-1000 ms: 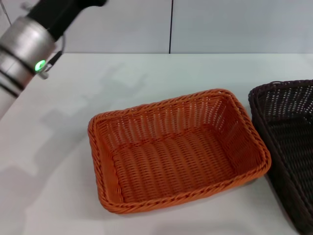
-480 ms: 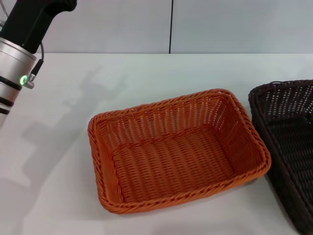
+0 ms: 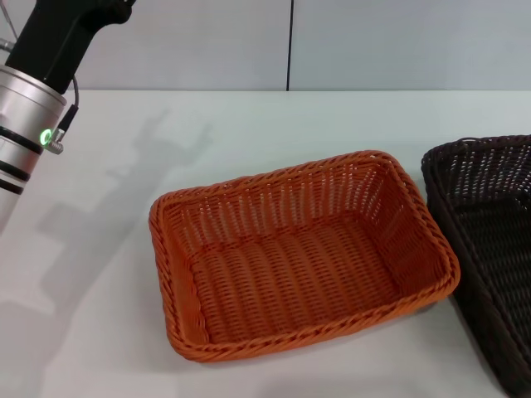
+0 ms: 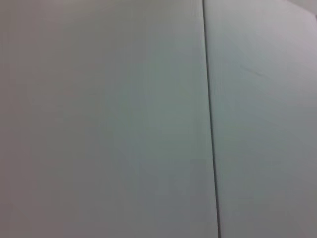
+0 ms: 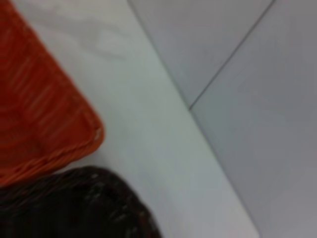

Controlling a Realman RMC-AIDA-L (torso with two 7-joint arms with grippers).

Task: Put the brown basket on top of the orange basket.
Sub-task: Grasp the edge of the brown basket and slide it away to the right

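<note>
The bright orange rectangular woven basket (image 3: 303,253) with sloped sides and a braided rim is sitting open side up on the white table (image 3: 249,124), and it is serving here as the landmark. The dark brown, nearly black rectangular woven basket (image 3: 489,240) is resting on the same table just beside the orange basket's right end, its near corner close to the orange rim though whether they are touching cannot be told; part of it is running out of the head view. The right wrist view is showing the same pair, the orange basket's corner next to the dark basket's rim, with bare table beyond them. The left arm (image 3: 37,99), silver with a black upper section and a green light, is hanging up and to the far left of the orange basket, well apart from it. The left gripper is open and holding nothing; the right gripper is not appearing in any view, so its hold cannot be told.
</note>
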